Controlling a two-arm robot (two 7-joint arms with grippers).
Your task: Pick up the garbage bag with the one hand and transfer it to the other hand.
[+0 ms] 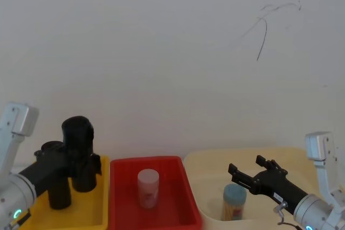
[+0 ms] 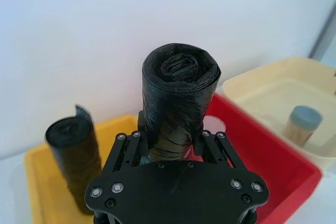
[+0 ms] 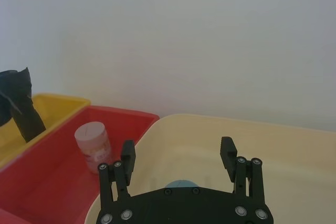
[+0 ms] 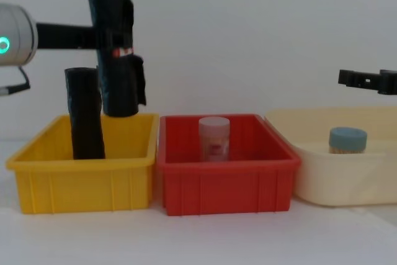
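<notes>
On a white table [image 4: 198, 240] stand three bins: a yellow bin [image 4: 80, 181], a red bin [image 4: 226, 181] with a pale jar [image 4: 214, 138], and a cream bin [image 4: 347, 178] with a blue-capped container [image 4: 347, 139]. In the yellow bin a thinner black roll [image 4: 85, 116] stands upright. Just beside it the left gripper [image 4: 115, 36] pinches the garbage bag [image 4: 118, 91] near its red-and-white band [image 4: 126, 51], holding it upright over this bin. The right gripper [image 1: 246, 164] hovers over the cream bin, fingers spread, well apart from the bag. Behind is a plain white wall [image 4: 248, 29].
</notes>
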